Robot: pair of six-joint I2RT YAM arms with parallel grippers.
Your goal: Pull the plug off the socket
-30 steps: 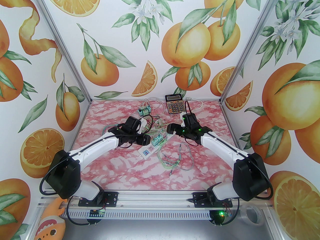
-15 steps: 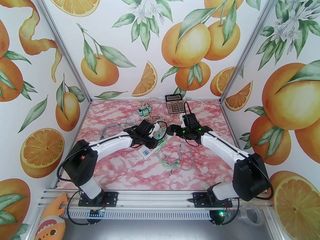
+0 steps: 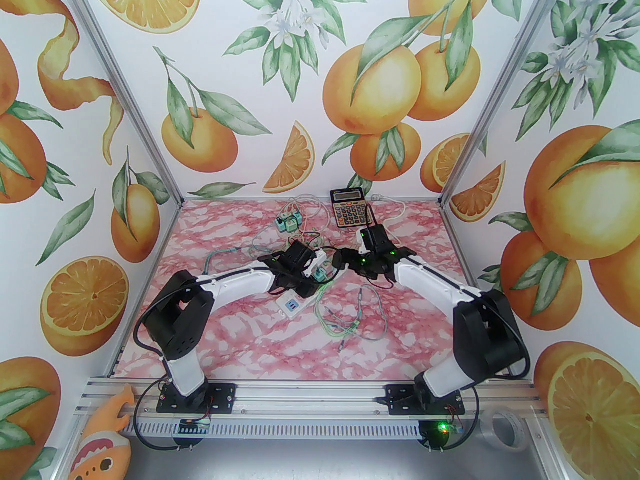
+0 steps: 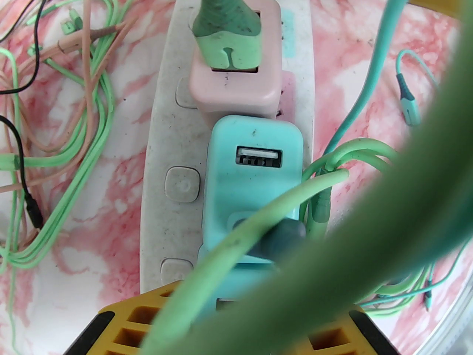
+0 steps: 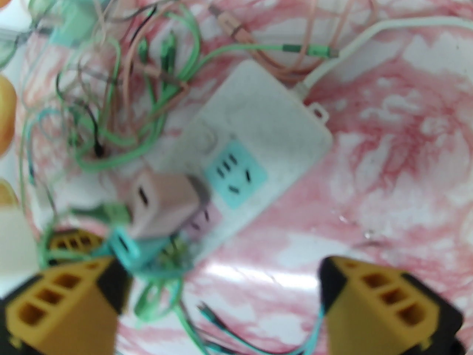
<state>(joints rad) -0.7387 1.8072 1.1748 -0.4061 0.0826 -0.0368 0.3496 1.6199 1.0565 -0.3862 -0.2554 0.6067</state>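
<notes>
Top external: the left hand [image 3: 315, 268] and right hand [image 3: 342, 263] meet over the white power strip [image 3: 292, 304] at the centre of the table [image 3: 250, 338]. A calculator [image 3: 350, 208] lies at 12 o'clock, well apart.

Left wrist: the teal charger plug [image 4: 255, 183] sits in the power strip, just below a pink charger [image 4: 236, 91]. The fingers [image 4: 129, 320] flank its 6 o'clock end. A green cable [image 4: 229, 242] crosses the contact, so clamping cannot be confirmed.

Right wrist: the right hand's fingers stand apart and empty at the power strip's 6 o'clock, probably positioned to pin it down.

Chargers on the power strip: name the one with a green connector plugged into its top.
The pink charger, with the green connector in its port; the teal charger beside it shows an empty USB port.
</notes>
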